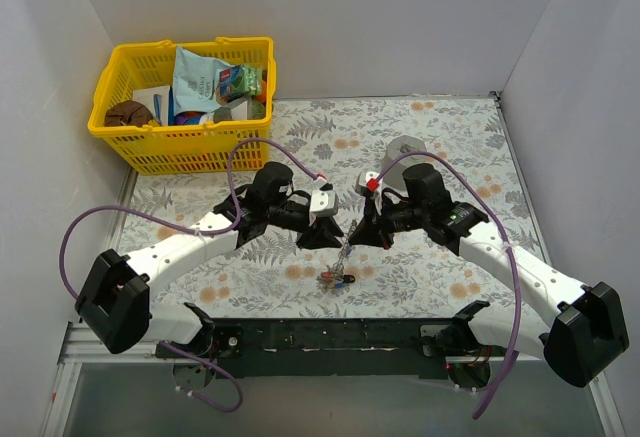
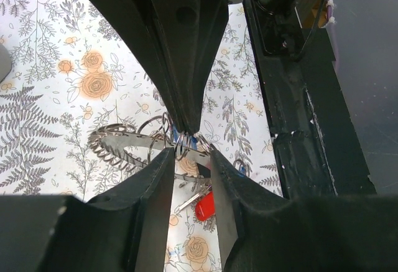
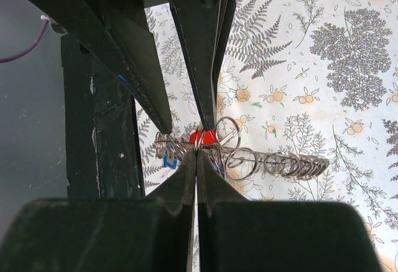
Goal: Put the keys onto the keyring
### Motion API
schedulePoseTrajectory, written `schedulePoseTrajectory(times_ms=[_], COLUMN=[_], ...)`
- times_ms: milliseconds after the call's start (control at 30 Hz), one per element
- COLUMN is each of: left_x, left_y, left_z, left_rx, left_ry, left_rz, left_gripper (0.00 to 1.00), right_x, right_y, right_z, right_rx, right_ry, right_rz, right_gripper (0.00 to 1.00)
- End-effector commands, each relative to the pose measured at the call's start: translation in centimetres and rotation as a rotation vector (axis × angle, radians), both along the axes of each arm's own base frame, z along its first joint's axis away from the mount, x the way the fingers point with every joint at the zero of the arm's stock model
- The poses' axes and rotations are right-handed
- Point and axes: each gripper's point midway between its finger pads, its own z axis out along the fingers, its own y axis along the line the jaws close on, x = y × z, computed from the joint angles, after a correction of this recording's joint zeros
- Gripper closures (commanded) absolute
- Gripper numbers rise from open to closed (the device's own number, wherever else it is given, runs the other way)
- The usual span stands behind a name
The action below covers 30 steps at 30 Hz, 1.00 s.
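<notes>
The keyring (image 3: 292, 165) is a thin silvery loop strung with several small rings, hanging above the flowered table between both grippers (image 1: 343, 255). My right gripper (image 3: 197, 152) is shut on it near its middle. In the left wrist view it comes down from above (image 2: 186, 129). My left gripper (image 2: 191, 155) is open, and the keyring (image 2: 115, 142) lies across its fingertips. A red-headed key (image 2: 204, 206) shows through the gap and hangs behind the loop (image 3: 202, 136). A blue-headed key (image 3: 166, 162) hangs at one end. Keys dangle low (image 1: 335, 279).
A yellow basket (image 1: 190, 147) of packets stands at the back left. A grey cylinder (image 1: 405, 147) sits behind the right arm. The black base rail (image 1: 330, 335) runs along the near edge. White walls close in three sides.
</notes>
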Motion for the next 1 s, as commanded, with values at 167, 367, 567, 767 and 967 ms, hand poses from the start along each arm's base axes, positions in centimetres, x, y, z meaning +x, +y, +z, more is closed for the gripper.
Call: schedulePoseTrajectory(times_ms=[167, 367, 567, 767, 967], left_x=[0.4, 0.4, 0.2, 0.1, 0.3], left_y=[-1.0, -1.4, -1.2, -1.2, -1.2], left_z=[2.1, 2.5, 3.1, 2.4, 2.0], left_rx=[-0.059, -0.101, -0.153, -0.123, -0.104], left_ry=[-0.051, -0.057, -0.067, -0.058, -0.059], left_rz=[-0.037, -0.037, -0.011, -0.022, -0.036], left_gripper=[0.71, 0.76, 0.79, 0.83, 1.00], right_x=[0.2, -0.3, -0.4, -0.4, -0.3], right_y=[0.8, 0.8, 0.9, 1.0, 0.9], right_z=[3.1, 3.3, 3.2, 3.3, 3.2], right_rx=[0.078, 0.108, 0.135, 0.135, 0.131], right_ry=[-0.079, -0.091, -0.091, -0.093, -0.094], right_rz=[0.042, 0.050, 0.052, 0.052, 0.048], right_gripper=[0.99, 0.99, 0.99, 0.99, 0.99])
